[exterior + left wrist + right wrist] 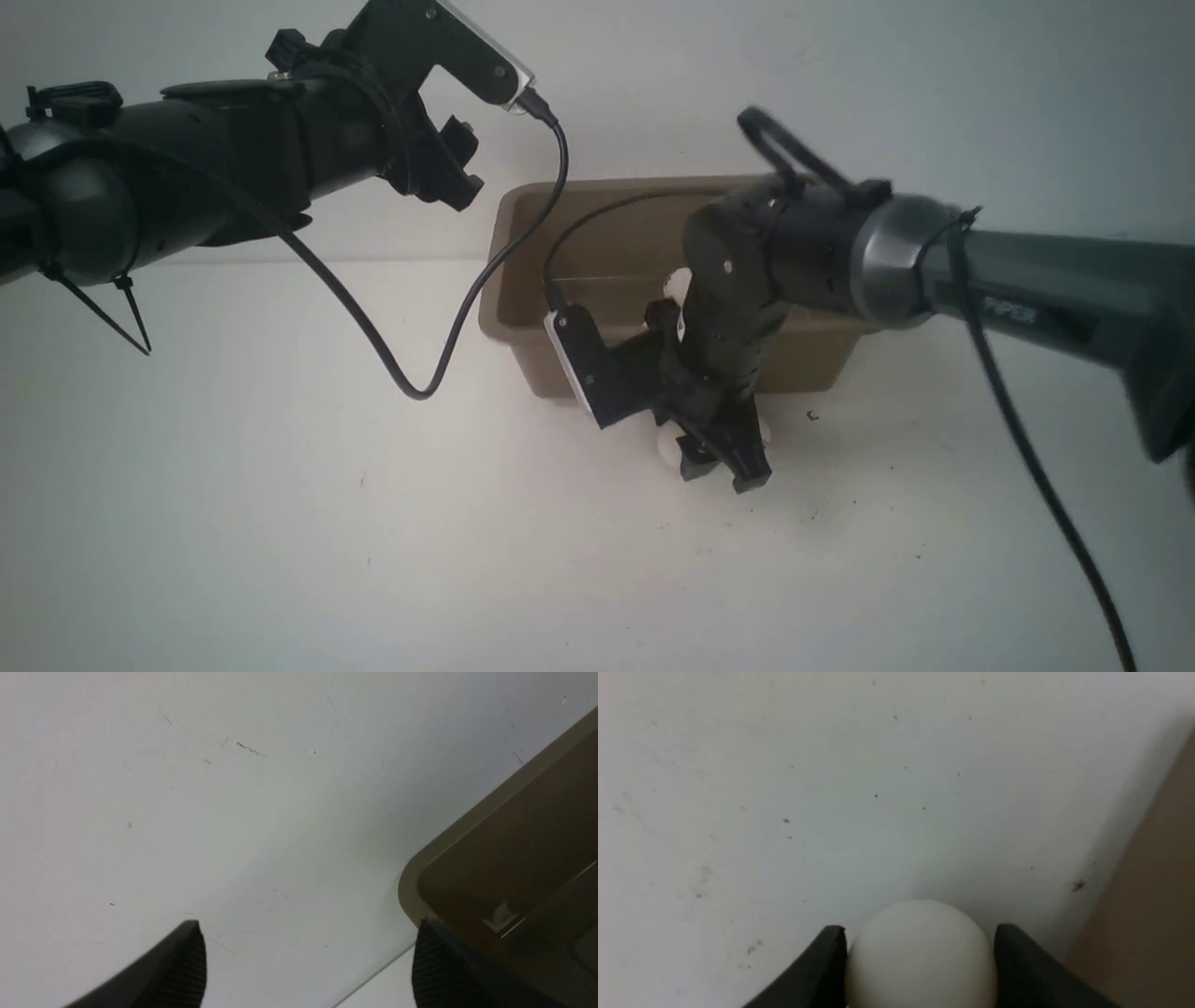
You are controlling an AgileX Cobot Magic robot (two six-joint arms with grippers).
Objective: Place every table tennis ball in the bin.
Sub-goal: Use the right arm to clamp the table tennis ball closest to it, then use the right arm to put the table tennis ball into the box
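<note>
- Surface first: the white, lightly scuffed surface [280,541] fills the foreground, with only small dark specks on it.
- Right arm reaching in from the right, and the right gripper [724,471] is down at the surface, just in front of the bin's near wall.
- Wrist camera gives the close look: a small, matte white, round table tennis ball [920,956] sits right in the right gripper [920,927], with the black jaws pressed against both its sides. That's a grip, ball low against the surface.
- From the front, a patch of round white [667,446] peeks out beside those jaws; I can't tell whether it's that same ball.
- Just behind stands the rectangular taupe plastic bin [822,359], with rounded corners and a flared rim, upright on the surface. Its wall shows as a tan strip [1157,905] close to the held ball.
- Inside the bin, a second white ball [676,280], partly hidden by the right arm.
- Over on the left, the left gripper [448,177] hangs high in the air, clear of the surface.
- Its wrist view shows the left gripper [308,952] with jaws spread wide and nothing between them, and the bin's rounded corner [448,844] is below one jaw.
</note>
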